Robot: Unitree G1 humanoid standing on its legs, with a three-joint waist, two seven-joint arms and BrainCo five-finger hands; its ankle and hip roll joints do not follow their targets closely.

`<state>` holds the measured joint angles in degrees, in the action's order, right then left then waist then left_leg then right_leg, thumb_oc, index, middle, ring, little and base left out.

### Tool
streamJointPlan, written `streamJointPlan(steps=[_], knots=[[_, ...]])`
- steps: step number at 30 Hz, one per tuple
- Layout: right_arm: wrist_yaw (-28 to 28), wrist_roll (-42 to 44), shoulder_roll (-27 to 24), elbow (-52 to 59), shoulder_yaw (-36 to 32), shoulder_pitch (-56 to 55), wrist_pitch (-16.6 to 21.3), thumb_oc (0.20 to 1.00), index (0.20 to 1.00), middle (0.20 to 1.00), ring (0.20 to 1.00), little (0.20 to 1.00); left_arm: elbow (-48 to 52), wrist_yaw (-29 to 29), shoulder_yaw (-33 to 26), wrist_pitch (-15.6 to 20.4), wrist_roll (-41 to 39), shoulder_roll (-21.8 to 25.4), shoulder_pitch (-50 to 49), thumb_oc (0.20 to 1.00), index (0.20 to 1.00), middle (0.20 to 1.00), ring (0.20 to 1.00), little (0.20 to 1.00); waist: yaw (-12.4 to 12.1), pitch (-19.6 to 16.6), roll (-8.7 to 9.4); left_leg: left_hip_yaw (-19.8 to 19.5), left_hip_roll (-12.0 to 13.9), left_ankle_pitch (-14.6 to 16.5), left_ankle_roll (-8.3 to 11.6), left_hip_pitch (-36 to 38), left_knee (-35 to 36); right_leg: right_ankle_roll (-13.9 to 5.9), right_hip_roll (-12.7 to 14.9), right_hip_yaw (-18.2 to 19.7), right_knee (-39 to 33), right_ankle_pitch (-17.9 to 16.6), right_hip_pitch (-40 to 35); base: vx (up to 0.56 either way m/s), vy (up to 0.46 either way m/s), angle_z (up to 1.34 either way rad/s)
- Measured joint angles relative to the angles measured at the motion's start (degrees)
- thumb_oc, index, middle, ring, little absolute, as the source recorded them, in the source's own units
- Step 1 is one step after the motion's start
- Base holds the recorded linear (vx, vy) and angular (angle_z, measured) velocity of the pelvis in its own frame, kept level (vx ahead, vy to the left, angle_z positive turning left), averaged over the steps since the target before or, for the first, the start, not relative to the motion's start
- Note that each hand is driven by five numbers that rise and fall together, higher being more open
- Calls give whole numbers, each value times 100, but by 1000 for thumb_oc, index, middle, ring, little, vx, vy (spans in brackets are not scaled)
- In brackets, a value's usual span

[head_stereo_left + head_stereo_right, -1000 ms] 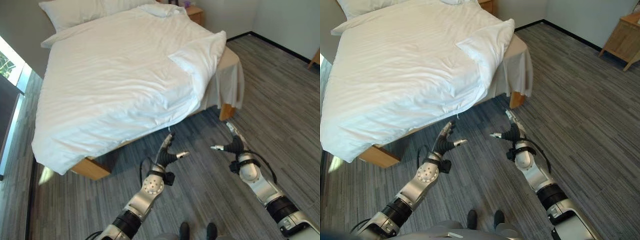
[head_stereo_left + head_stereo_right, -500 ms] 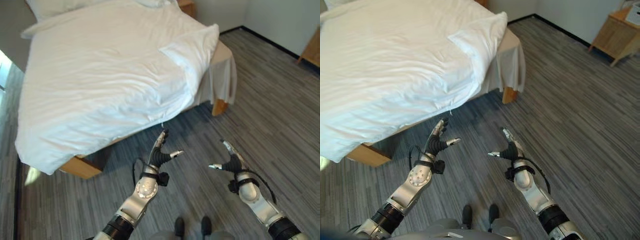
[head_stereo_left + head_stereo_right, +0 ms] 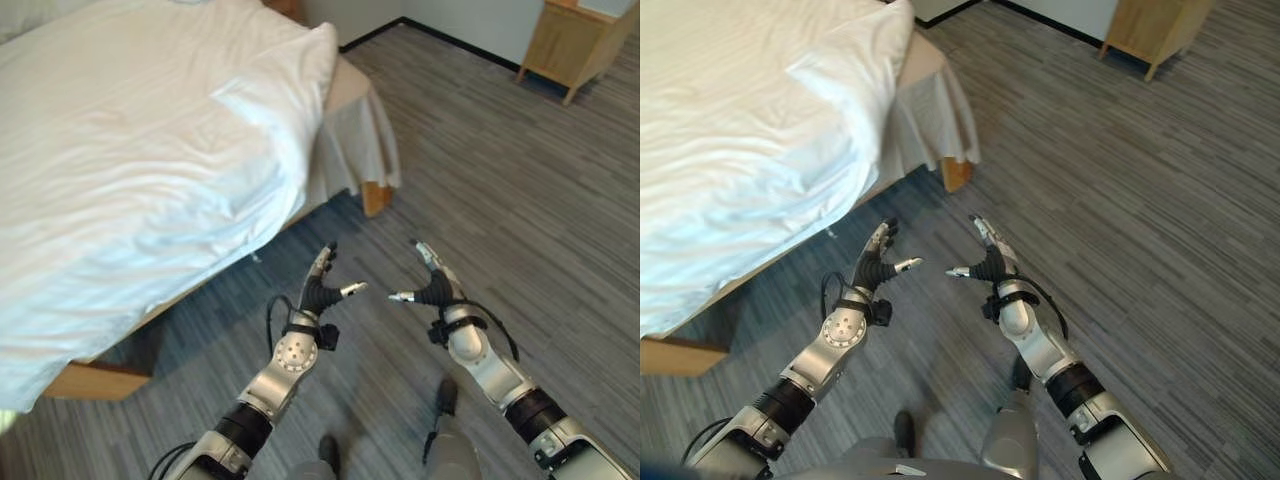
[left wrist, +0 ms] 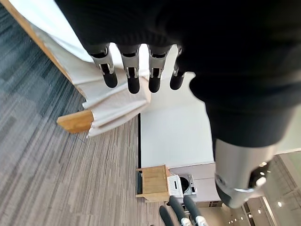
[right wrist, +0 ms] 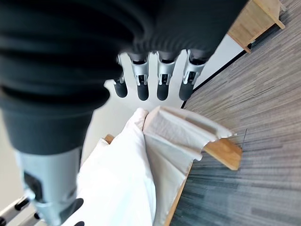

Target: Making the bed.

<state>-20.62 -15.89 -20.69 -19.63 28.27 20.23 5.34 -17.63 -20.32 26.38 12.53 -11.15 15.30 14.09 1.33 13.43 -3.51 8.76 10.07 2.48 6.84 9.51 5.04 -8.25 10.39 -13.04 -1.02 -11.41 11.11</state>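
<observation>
- A grey plank floor [image 3: 520,190] is seen across the room, its boards laid in streaked dark and light strips.
- A light wooden cabinet [image 3: 577,40] is set at the far side of the room, against the pale wall [image 3: 1065,12].
- A black skirting strip [image 3: 460,42] is run along the foot of that wall, where it meets the floor.
- In the left wrist view, a wooden cabinet [image 4: 153,182] is shown beside a white appliance [image 4: 181,186] with a round dark front.
</observation>
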Motion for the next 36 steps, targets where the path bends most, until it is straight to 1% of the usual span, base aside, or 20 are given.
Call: streamJointPlan(steps=[2, 3, 6, 7, 8, 12, 15, 17, 18, 19, 21, 22, 23, 25, 27, 30, 32, 33, 34, 36], knots=[[28, 0, -82, 46, 46, 46, 2, 1000, 1000, 1000, 1000, 1000, 0, 16, 4, 83, -16, -132, -8, 1000, 1000, 1000, 1000, 1000, -76, 11, -30, 38, 374, -58, -44, -1, -452, 388, -482, 80, 20, 44, -48, 228, -386, -77], [35, -1, -133, 67, 58, 56, 13, 1000, 1000, 1000, 1000, 1000, -1, 33, 12, 101, -83, -155, -8, 1000, 1000, 1000, 1000, 1000, -70, 19, -14, 2, 501, -40, -32, -72, -778, 491, -551, 112, 67, 72, -84, 179, -382, -71], [116, -7, -206, 104, 256, 65, 12, 1000, 1000, 1000, 1000, 1000, 53, 37, 58, 136, -396, -160, -45, 1000, 1000, 1000, 1000, 1000, -310, 55, 56, -582, 672, -377, -83, -936, -3190, 930, -806, 316, 222, 417, -310, 201, -263, -77], [125, -11, -197, 104, 357, 79, 11, 1000, 1000, 1000, 1000, 1000, 80, 26, 61, 144, -426, -161, -55, 1000, 1000, 1000, 1000, 1000, -381, 81, 89, -706, 603, -319, -27, -1151, -3451, 1052, -838, 430, 191, 552, -374, 391, -204, -63], [130, -37, -177, 116, 510, 157, 24, 1000, 1000, 1000, 1000, 1000, 167, 32, 70, 216, -434, -172, -35, 1000, 1000, 1000, 1000, 1000, -535, 166, 267, -1043, 18, -50, 260, -1520, -3517, 1058, -731, 671, 87, 483, -469, 229, -97, -54], [129, -66, -100, 109, 731, 203, 35, 1000, 1000, 1000, 1000, 1000, 234, 24, 78, 253, -432, -271, -92, 1000, 1000, 1000, 1000, 1000, -663, 233, 244, -959, -714, -89, 169, -1983, -2061, 1036, -925, 750, -370, 489, -939, 385, -82, -34], [118, -164, -76, 69, 797, 211, 60, 1000, 1000, 1000, 1000, 1000, 212, 29, 118, 258, -429, -299, -83, 1000, 1000, 1000, 1000, 1000, -671, 288, 147, -610, -983, -357, -197, -2060, -1104, 1002, -1098, 701, -475, 723, -1182, 314, -38, -8], [119, -165, -38, -172, 813, 221, 54, 1000, 1000, 1000, 1000, 1000, 74, 26, 199, 249, -428, -412, 9, 1000, 1000, 1000, 1000, 1000, -680, 309, 71, 335, -993, -721, -446, -2268, -624, 1018, -1150, 485, -472, 889, -1363, 348, -8, 35], [121, -164, -26, -176, 825, 222, 48, 1000, 1000, 1000, 1000, 1000, 85, 22, 216, 251, -426, -415, -4, 1000, 1000, 1000, 1000, 1000, -737, 317, 35, 475, -983, -803, -451, -2280, -496, 1051, -1197, 493, -481, 921, -1434, 334, -12, 19], [110, -158, 53, -185, 825, 253, 49, 1000, 1000, 1000, 1000, 1000, 42, 1, 224, 245, -419, -393, 6, 1000, 1000, 1000, 1000, 1000, -863, 336, -34, 1051, -823, -867, -395, -2353, -436, 1027, -1270, 503, -481, 1100, -1554, 111, -12, -1], [112, -157, 146, -183, 841, 260, 51, 1000, 1000, 1000, 1000, 1000, -19, -55, 224, 240, -419, -383, 9, 1000, 1000, 1000, 1000, 1000, -964, 340, -97, 1394, -677, -868, -395, -2315, -379, 1105, -1354, 514, -475, 1197, -1760, 208, -8, -5], [116, -154, 243, -164, 852, 259, 90, 1000, 1000, 1000, 1000, 1000, -13, -116, 221, 240, -420, -382, -33, 1000, 1000, 1000, 1000, 1000, -1031, 306, -174, 1425, -608, -850, -369, -2155, -245, 1050, -1424, 542, -477, 1371, -1960, 418, -4, -2], [116, -145, 292, -169, 878, 253, 91, 1000, 1000, 1000, 1000, 1000, -2, -144, 219, 219, -421, -370, -71, 1000, 1000, 1000, 1000, 1000, -1062, 285, -189, 1612, -610, -1162, -875, -1872, -123, 879, -1390, 510, -464, 1539, -2220, 409, -6, -7], [110, -89, 572, -174, 816, 212, 96, 1000, 1000, 1000, 1000, 1000, 2, -187, 119, 198, -432, -318, -122, 1000, 1000, 1000, 1000, 1000, -1091, 283, 111, 1683, -992, -765, -1208, -1600, -164, 595, -1053, 325, -328, 1818, -2451, 630, 14, -1], [124, 39, 617, -201, 1032, 157, 112, 1000, 1000, 1000, 1000, 1000, 8, -191, 76, 132, -436, -285, -218, 1000, 1000, 1000, 1000, 1000, -1120, 219, 289, 1689, -1114, -602, -1385, -1342, -278, 390, -825, 221, 33, 2009, -2551, 351, 49, 5], [116, 117, 915, -627, 871, -127, 227, 1000, 1000, 1000, 1000, 1000, 80, -222, 102, 100, -428, -89, -172, 1000, 1000, 1000, 1000, 1000, -1276, -61, 791, 1384, -1243, -368, -1451, -1198, -313, 59, -715, -9, 882, 2143, -2406, 330, 120, 43], [111, 120, 796, -718, 805, -193, 224, 1000, 1000, 1000, 1000, 1000, 83, -369, 177, 59, -376, -104, -16, 1000, 1000, 1000, 1000, 1000, -1166, -23, 711, 768, -1145, -344, -1479, -1101, -264, -391, -725, -38, 2443, 2062, -1776, 332, 104, 103], [108, 121, 766, -713, 765, -245, 219, 1000, 1000, 1000, 1000, 1000, 123, -441, 184, 60, -361, -142, 20, 1000, 1000, 1000, 1000, 1000, -1102, -14, 681, 455, -1128, -269, -1515, -990, -200, -488, -737, 10, 3141, 2124, -1457, 385, 65, 104], [89, 130, 766, -709, 692, -261, 218, 1000, 1000, 1000, 1000, 1000, 114, -510, 170, 49, -337, -152, 60, 1000, 1000, 1000, 1000, 1000, -1092, 9, 639, 280, -1062, -267, -1487, -884, -210, -478, -678, 125, 3552, 2197, -1153, 391, -15, 102], [5, 318, 762, -530, 392, -326, 236, 1000, 1000, 1000, 1000, 1000, 118, -705, 291, -58, -73, -197, 249, 1000, 1000, 1000, 1000, 1000, -970, 114, 309, -354, -893, -161, -1409, -758, -208, -132, -743, 85, 3597, 2390, -609, 386, -56, 136]])
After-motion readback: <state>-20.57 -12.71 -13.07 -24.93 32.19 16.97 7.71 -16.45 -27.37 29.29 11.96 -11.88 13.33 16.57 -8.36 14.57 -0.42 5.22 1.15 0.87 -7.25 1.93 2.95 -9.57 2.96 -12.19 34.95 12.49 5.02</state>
